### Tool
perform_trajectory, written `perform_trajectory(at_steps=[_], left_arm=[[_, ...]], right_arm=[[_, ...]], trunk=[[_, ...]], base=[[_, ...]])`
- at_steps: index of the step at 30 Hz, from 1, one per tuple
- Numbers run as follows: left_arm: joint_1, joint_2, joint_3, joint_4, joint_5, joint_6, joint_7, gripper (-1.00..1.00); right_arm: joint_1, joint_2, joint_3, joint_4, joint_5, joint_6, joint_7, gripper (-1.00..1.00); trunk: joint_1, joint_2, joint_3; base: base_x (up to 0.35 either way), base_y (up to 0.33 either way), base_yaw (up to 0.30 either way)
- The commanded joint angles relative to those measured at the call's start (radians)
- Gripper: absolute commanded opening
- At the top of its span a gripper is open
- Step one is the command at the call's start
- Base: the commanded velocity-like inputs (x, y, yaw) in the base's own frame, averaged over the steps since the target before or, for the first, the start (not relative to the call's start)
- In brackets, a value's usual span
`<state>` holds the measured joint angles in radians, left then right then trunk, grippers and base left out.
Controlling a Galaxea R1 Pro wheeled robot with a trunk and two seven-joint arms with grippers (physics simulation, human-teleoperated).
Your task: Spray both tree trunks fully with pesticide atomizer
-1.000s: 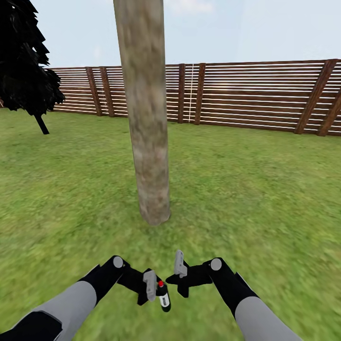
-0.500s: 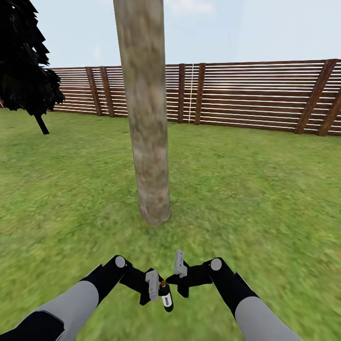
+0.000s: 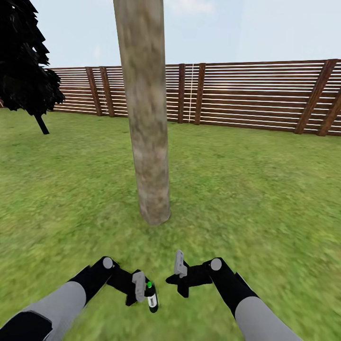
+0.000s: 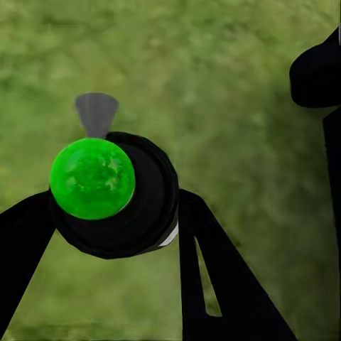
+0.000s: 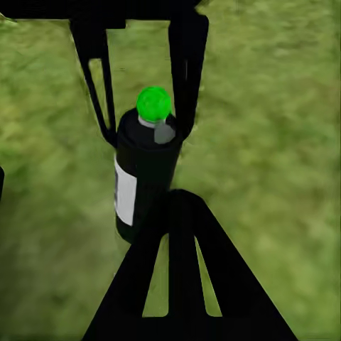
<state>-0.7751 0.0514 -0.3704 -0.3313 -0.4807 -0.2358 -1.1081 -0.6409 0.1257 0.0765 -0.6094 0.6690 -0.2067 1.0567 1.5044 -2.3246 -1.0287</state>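
The left gripper (image 3: 142,290) is clamping the black pesticide atomizer (image 3: 151,297) — its cap glowing green — low over the grass (image 3: 265,199), well short of the tree trunk (image 3: 148,142). The right gripper (image 3: 181,272) is hanging just beside it; whether it is parted cannot be told. Open lawn is stretching to the slatted fence (image 3: 255,97).

one thick tree trunk (image 3: 146,118), one dark-leaved tree (image 3: 26,61) upper left, one atomizer (image 3: 151,296), two grippers, left (image 3: 142,289) and right (image 3: 180,270), one fence (image 3: 246,94)
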Motion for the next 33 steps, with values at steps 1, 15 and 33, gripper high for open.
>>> perform_trajectory(at_steps=[1,15,33], left_arm=[[0.002,0.025,0.003,-0.002,-0.007,-0.008,-0.001,-1.00],[0.011,0.259,0.041,0.000,0.014,0.002,0.065,-1.00],[0.028,0.132,0.382,0.302,0.358,0.225,1.040,-1.00]], right_arm=[[0.000,0.001,-0.001,-0.001,0.010,-0.010,0.000,-1.00],[0.000,-0.020,-0.006,0.005,0.010,-0.012,-0.029,1.00],[0.096,-0.164,-0.008,0.573,-0.676,-0.348,-1.195,1.00]], trunk=[[0.000,0.000,-0.001],[0.000,0.000,-0.001],[0.000,0.000,-0.001]], base=[[0.000,0.000,0.000],[0.000,0.000,0.000],[0.000,0.000,0.000]])
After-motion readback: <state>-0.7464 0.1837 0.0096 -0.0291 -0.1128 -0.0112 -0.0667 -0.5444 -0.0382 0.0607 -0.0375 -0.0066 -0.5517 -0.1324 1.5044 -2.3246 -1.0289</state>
